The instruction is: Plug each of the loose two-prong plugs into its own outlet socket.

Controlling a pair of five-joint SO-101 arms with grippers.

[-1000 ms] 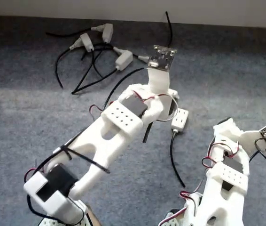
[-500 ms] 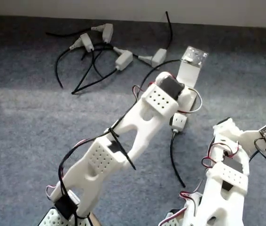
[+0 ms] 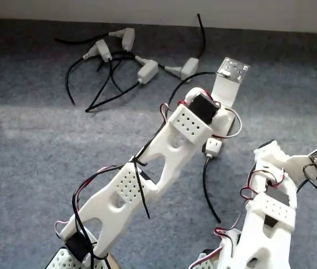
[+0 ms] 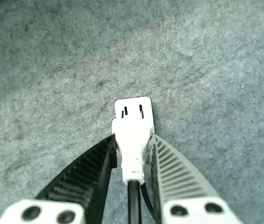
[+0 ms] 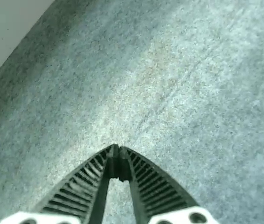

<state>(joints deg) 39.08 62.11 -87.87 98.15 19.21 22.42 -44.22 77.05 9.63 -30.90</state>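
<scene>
Left tool (image 4: 132,141) is clamping the white plug by its sides, pointing toward the slotted outlet socket, black cable (image 4: 133,205) trailing back between the fingers (image 4: 94,172). Right tool (image 5: 118,154) is hanging pinched together, empty, above the grey carpet (image 5: 192,70).

Surface: grey-blue carpet (image 3: 29,185), short pile, mottled with light and dark flecks, covering the whole working area.

Far edge: a pale, plain wall (image 3: 147,8) — the carpet meets it in a straight line that slants slightly across the high view. The strip of carpet just below the wall lies in shadow, darkest at the far left.

Light: a broad, soft-edged paler band (image 3: 35,120) crosses the carpet on the left of the high view.

Left wrist view: same carpet (image 4: 216,60), darker toward one corner.

Right wrist view: carpet (image 5: 192,70) with a brighter diagonal streak. The pale wall (image 5: 6,23) takes one corner — the meeting line is straight.
</scene>
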